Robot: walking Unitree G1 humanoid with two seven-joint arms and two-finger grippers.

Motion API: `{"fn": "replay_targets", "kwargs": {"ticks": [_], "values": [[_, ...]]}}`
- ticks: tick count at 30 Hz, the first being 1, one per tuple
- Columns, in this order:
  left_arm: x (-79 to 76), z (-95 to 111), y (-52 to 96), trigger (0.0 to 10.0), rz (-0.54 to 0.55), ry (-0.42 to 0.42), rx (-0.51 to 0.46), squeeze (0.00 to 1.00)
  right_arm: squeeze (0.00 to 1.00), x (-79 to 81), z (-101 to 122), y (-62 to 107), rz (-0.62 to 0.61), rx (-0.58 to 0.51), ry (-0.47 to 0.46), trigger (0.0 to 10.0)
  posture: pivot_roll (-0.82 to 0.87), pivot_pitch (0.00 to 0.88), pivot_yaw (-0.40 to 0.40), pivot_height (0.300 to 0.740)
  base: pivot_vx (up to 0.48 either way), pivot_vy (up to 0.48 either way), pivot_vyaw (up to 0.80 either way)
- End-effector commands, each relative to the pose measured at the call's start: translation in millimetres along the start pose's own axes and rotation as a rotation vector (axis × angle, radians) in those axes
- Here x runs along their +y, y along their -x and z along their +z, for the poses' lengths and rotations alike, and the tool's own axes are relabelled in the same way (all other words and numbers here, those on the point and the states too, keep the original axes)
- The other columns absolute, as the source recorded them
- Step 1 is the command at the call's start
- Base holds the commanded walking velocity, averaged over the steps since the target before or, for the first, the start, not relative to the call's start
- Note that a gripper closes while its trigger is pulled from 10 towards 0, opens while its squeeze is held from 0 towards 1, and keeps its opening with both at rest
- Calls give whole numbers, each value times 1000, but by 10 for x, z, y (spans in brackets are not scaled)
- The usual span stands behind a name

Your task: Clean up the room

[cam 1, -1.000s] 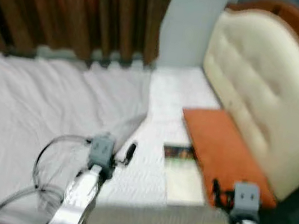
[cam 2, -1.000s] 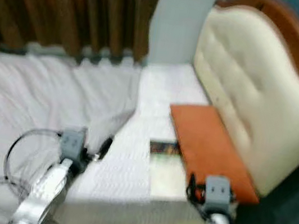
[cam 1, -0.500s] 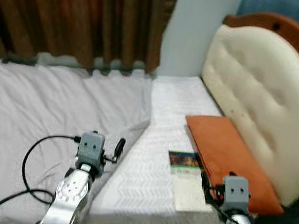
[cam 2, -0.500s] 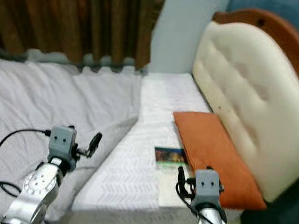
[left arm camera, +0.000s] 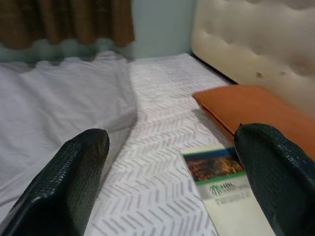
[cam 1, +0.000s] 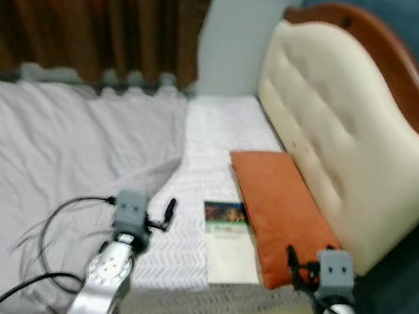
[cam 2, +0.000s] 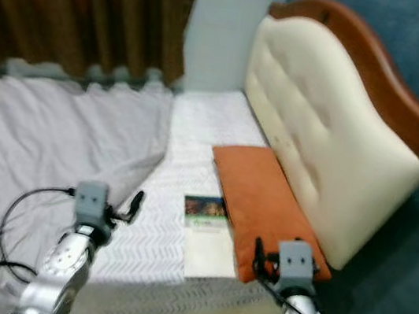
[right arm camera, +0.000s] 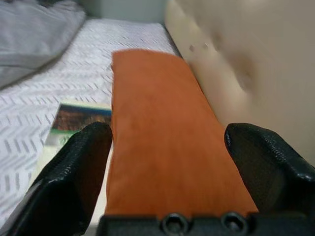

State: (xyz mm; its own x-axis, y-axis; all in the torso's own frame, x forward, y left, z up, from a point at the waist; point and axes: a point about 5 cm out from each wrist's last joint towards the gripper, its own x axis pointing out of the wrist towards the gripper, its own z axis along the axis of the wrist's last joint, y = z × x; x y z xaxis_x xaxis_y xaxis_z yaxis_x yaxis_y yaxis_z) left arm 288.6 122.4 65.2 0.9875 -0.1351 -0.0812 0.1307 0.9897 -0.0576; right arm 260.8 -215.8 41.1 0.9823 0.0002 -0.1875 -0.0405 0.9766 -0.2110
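Both pincers agape as before, left pincer, right pincer over orange pillow, booklet unmoved

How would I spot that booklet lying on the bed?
Start at the cream padded headboard and drop to the flat orange cushion lying along its foot. The booklet lies on the bare mattress right beside it: pale and thin, with a dark picture across its top.

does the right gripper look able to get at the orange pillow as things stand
Probably yes. The right gripper is open and aimed along the orange pillow, with nothing between them; the booklet lies beside it.
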Motion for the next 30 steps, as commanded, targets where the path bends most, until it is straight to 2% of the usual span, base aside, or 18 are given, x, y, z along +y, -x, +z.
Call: {"fn": "replay_targets", "kwargs": {"ticks": [1, 6, 10, 13, 18, 30], "values": [[134, 28, -7, 10000, 33, -22, -2, 0, 0, 75, 74, -57, 26, -22, 6, 10000, -78, 0, -3, 740, 375, -296, 581], [141, 23, -3, 10000, 31, -24, 0, 0, 0, 89, 66, -56, 27, -18, -4, 10000, -72, 0, -2, 740, 375, -295, 574], [138, 7, -1, 10000, 32, -28, 6, 0, 0, 108, 50, -56, 38, -9, -9, 10000, -74, 0, 1, 740, 398, -210, 0], [139, -6, -9, 10000, 41, -93, 13, 0, 0, 129, 40, -53, 50, -3, -11, 10000, -75, 0, 2, 740, 0, 0, 0], [104, 7, -14, 10000, 3, -80, 8, 0, 0, 134, 34, -47, 54, -2, -13, 10000, -76, 0, 4, 740, 0, 0, 0], [73, -1, -45, 10000, -28, -77, 17, 0, 0, 146, -4, -15, 63, 9, -11, 10000, -84, 1, 9, 740, 470, 0, 0]]}}
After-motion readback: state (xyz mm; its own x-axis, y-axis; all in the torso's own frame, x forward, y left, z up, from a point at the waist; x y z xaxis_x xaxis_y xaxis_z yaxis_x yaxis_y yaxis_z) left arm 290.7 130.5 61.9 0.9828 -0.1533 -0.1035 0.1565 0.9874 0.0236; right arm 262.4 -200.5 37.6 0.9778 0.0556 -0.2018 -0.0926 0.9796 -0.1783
